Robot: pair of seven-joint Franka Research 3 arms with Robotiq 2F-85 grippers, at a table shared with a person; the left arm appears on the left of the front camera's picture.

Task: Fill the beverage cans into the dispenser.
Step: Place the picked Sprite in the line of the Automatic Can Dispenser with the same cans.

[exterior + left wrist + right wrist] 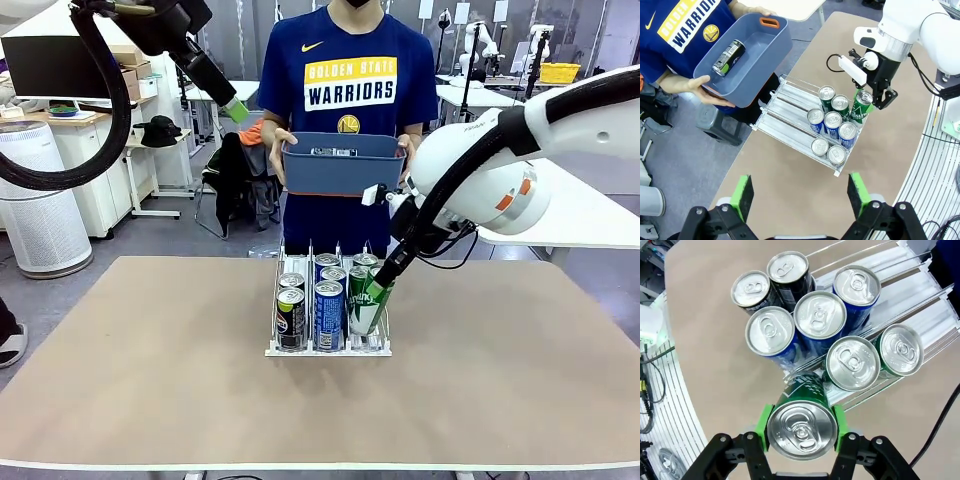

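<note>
Green slim aluminium can (362,310) clenched in right gripper (801,427), base at near end of right lane of clear-plastic three-lane dispenser (790,95), long axis tilted, top leaning robot's right. Behind: two green cans (855,362); middle lane three blue cans (817,320); left lane two black cans (787,270). Left gripper (800,192) released. Far: person (345,80) holding blue-grey plastic bin (340,165), one black can (729,57) lying inside.

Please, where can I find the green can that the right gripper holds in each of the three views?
Front view: green can, tilted, at the near end of the dispenser's right lane, picture centre.
Left wrist view: green can, right of centre, below the white arm.
Right wrist view: green can, bottom centre, between the green pads.
Shared landmark: three blue cans in the middle lane.
</note>
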